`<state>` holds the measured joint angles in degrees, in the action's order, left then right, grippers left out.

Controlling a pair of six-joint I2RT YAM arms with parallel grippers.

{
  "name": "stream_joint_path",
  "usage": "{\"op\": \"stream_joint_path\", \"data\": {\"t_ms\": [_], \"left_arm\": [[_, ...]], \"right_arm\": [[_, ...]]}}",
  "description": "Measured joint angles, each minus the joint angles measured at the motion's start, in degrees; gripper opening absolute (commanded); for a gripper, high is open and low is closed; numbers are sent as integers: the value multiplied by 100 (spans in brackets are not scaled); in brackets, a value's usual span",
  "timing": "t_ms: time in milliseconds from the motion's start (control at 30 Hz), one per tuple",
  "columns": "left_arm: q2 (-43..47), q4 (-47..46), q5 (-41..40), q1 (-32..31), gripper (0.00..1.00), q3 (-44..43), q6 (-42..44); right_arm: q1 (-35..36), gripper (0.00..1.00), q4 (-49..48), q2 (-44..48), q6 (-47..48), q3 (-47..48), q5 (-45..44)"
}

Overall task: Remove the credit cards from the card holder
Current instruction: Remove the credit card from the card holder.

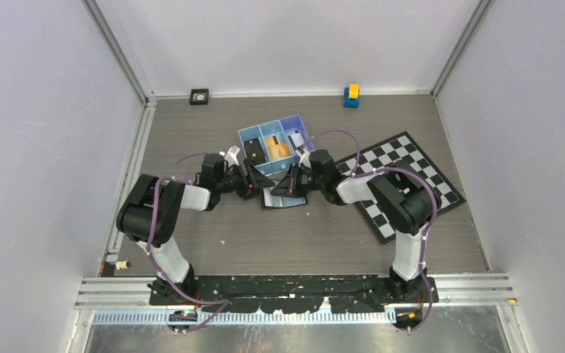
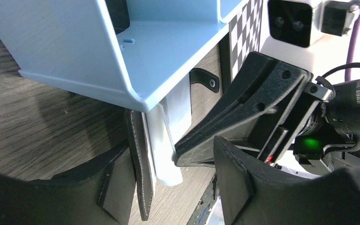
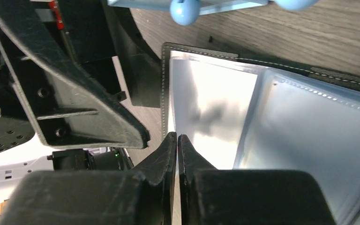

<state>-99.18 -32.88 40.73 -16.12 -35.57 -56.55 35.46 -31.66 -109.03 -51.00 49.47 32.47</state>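
Observation:
The black card holder lies open on the table just in front of the blue tray, and both grippers meet over it. My left gripper is open. The holder's black cover and a pale sleeve stand between its fingers, close to the left one. My right gripper is shut on the thin edge of a pale inner sleeve. An orange-gold credit card lies in the tray's middle compartment. I cannot tell whether any card is in the sleeves.
The blue tray's corner overhangs the left gripper closely. A black-and-white chequered board lies to the right under the right arm. A yellow and blue block and a small black square sit by the back wall.

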Motion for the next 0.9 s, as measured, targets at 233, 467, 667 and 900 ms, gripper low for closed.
{"op": "stream_joint_path", "data": {"t_ms": [233, 467, 667, 900], "left_arm": [[-15, 61, -22, 2, 46, -13, 15], [-46, 149, -66, 2, 44, -33, 87], [-46, 319, -107, 2, 41, -96, 168], [-46, 490, -201, 0, 30, -107, 295]], "right_arm": [[4, 16, 216, -205, -17, 114, 94], [48, 29, 291, -256, 13, 197, 125], [48, 33, 391, -254, 31, 197, 66], [-42, 34, 608, 79, 131, 28, -304]]}}
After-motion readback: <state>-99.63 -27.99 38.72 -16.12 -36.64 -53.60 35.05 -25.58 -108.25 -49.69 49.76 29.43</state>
